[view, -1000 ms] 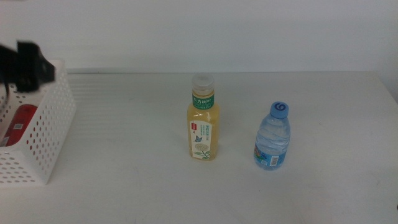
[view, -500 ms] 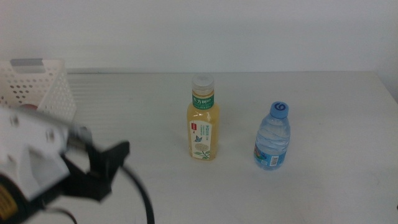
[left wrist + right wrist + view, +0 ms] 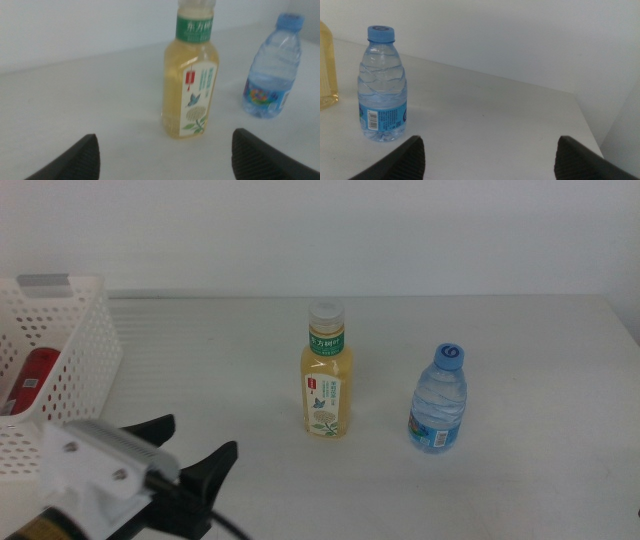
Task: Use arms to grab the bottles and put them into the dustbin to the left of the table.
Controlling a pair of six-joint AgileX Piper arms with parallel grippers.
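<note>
We note the left gripper [image 3: 195,450] nearest the camera, low over the table [image 3: 520,480], jaws spread wide and holding nothing; it sits in front of and to the left of the tea bottle [image 3: 326,384], well apart from it. The right gripper [image 3: 487,150] waits out of the middle view, jaws also wide apart and empty. The tea bottle stands upright mid-table. The water bottle [image 3: 439,400] stands upright to its right, apart. Far left of the tea bottle we see the dustbin [image 3: 85,365], with the red can [image 3: 30,380] inside.
</note>
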